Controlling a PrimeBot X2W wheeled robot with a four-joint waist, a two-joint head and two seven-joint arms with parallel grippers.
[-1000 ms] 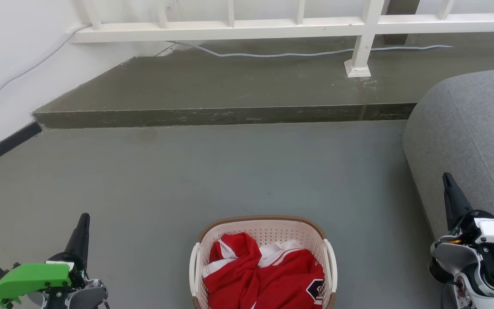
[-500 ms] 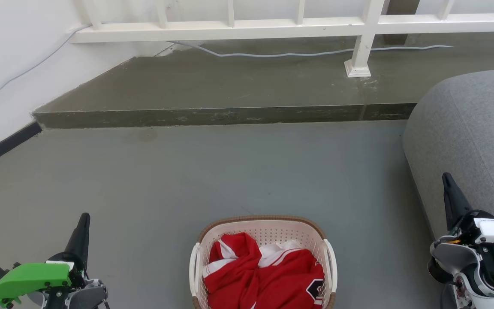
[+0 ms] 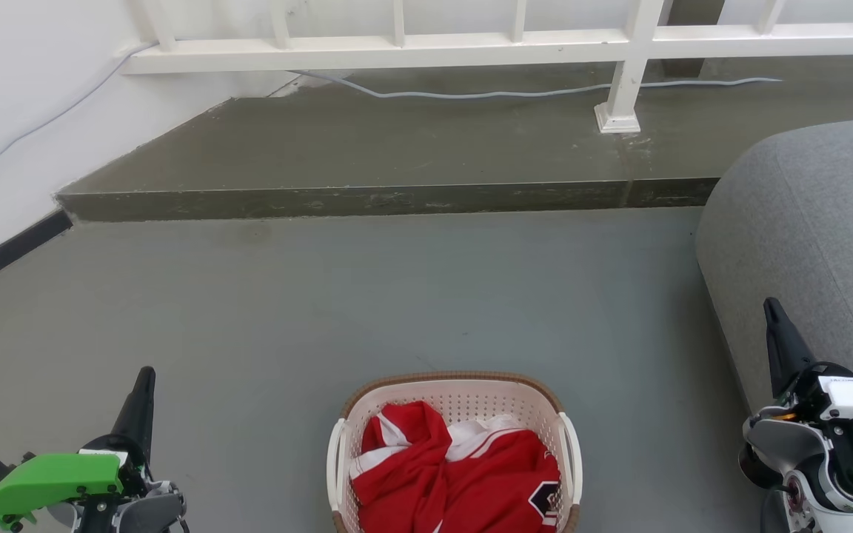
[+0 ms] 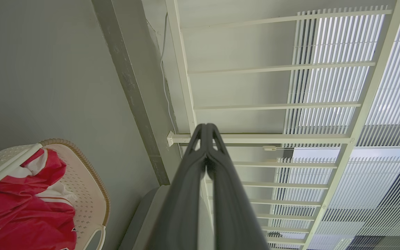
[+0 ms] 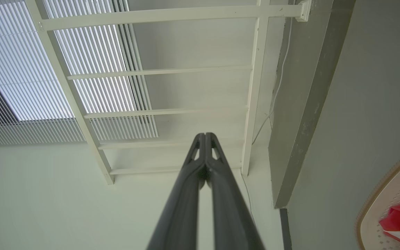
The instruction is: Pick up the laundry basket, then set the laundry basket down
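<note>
The laundry basket (image 3: 463, 392) stands on the grey floor at the bottom middle of the head view, cream-white and perforated with a brown rim, white side handles and red-and-white clothing inside. Part of the laundry basket (image 4: 89, 194) shows at the lower left of the left wrist view, and a piece of its rim (image 5: 380, 205) at the lower right of the right wrist view. My left gripper (image 3: 145, 377) is well to its left, shut and holding nothing. Far off on its right, my right gripper (image 3: 770, 307) is also shut and empty. Both point away from me, apart from the basket.
A grey sofa (image 3: 811, 237) fills the right side, close behind my right gripper. A raised concrete step (image 3: 367, 196) crosses the floor ahead, with a white railing (image 3: 471, 48) and a cable (image 3: 471, 94) on it. A white wall (image 3: 4, 111) runs along the left.
</note>
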